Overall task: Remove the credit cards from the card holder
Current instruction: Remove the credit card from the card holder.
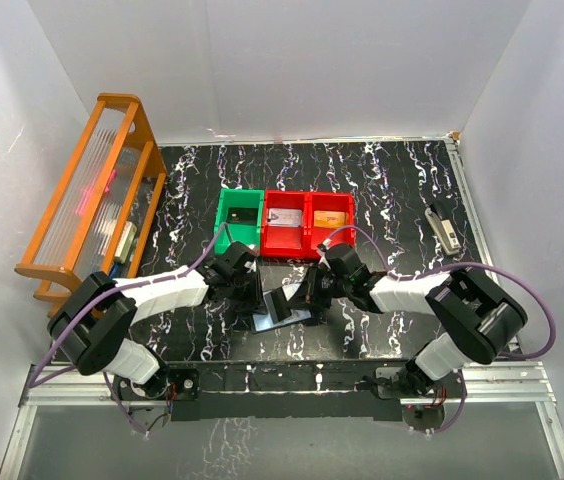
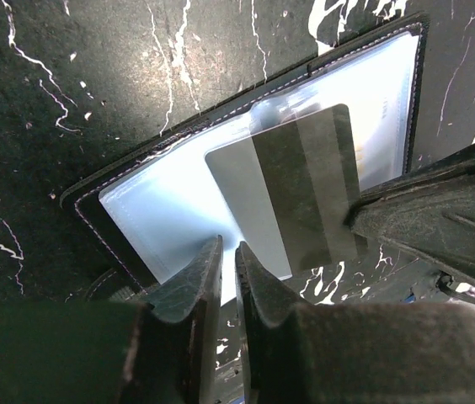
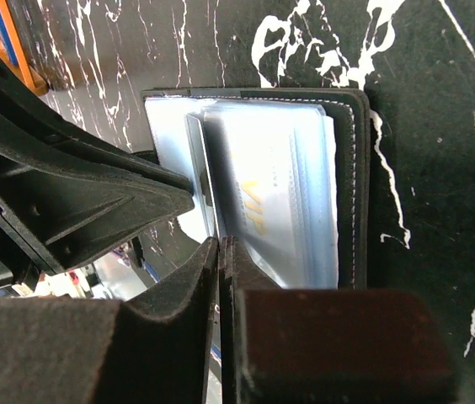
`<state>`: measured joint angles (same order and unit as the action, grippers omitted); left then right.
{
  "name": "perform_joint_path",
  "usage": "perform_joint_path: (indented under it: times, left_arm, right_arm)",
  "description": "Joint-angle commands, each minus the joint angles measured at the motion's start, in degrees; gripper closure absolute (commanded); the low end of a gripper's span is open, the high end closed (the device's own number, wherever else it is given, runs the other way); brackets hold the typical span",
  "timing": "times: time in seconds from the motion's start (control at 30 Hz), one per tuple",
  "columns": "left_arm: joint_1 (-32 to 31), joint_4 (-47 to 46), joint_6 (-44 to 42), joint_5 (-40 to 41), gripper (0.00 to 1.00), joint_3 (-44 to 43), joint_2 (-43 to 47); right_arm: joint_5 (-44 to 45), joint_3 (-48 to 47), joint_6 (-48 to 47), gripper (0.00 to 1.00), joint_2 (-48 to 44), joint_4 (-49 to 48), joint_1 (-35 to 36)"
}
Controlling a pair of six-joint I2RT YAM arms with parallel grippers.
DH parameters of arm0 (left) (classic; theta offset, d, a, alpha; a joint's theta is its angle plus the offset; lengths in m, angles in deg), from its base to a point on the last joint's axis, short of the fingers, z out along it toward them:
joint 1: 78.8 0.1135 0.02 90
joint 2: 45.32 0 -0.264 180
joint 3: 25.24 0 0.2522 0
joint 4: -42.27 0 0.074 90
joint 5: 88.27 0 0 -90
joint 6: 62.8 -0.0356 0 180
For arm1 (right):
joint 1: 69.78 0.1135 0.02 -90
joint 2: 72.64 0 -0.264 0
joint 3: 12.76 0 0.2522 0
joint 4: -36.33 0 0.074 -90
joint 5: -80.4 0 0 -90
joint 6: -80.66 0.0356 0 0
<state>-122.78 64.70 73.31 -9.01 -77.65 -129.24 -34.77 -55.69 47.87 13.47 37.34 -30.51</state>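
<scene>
**Left gripper** (image 2: 229, 252): the jaws stand nearly together with a thin slit between the tips. Bright panel shows through the slit, and I cannot tell whether anything is nipped in it. The tips sit at the near edge of the card holder (image 2: 162, 202), just beside the lower corner of a grey card (image 2: 296, 185) with a dark stripe.

**Right gripper** (image 3: 221, 248): the jaws are closed tight. In the left wrist view its tip touches the grey card's side edge. It seems to be pinching the card's edge, which is tilted up off the holder.

**Card holder:** it lies open and flat on the bench (image 1: 392, 190), mid-front between the two grippers, light-blue panels up. The grey card is part way out of its sleeve and skewed, its far end under clear plastic. A gold-lettered card (image 3: 258, 202) sits fully inside a sleeve.

**Beyond:** a green bin (image 1: 239, 222) and red bins (image 1: 307, 225) stand in a row just behind the holder. Flat pieces lie in them, too small to name.

**Step, as judged:** drawing out the grey card, which is half out and not yet free. At least one more card is left to pull.

**Next move calls for:**
- The right jaws keep hold of the card's edge.
- They stay closed on the card alone, not on the sleeve.
- They pull along the sleeve's line while the left tips keep the holder down.

**Likely trouble:** the holder may lift or slide with the card, or the thin card may slip from the tips.
</scene>
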Motion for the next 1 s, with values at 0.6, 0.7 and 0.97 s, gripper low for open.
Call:
perform_joint_path:
  times: [0.6, 0.7, 0.97]
  left_arm:
    - [0.0, 6.6, -3.4, 3.3, 0.98, -0.2, -2.1]
    - [0.0, 7.1, -3.4, 3.9, 0.99, -0.2, -1.7]
    - [0.0, 7.3, -3.2, 4.1, 0.99, -0.3, -1.4]
  right_arm:
    - [-6.2, -9.1, -6.1, 0.79, 10.1, -2.1, -0.2]
    - [-6.5, -8.7, -6.3, 0.87, 10.1, -2.1, -0.2]
    - [-5.0, -7.7, -6.3, 1.0, 7.9, -1.0, -0.1]
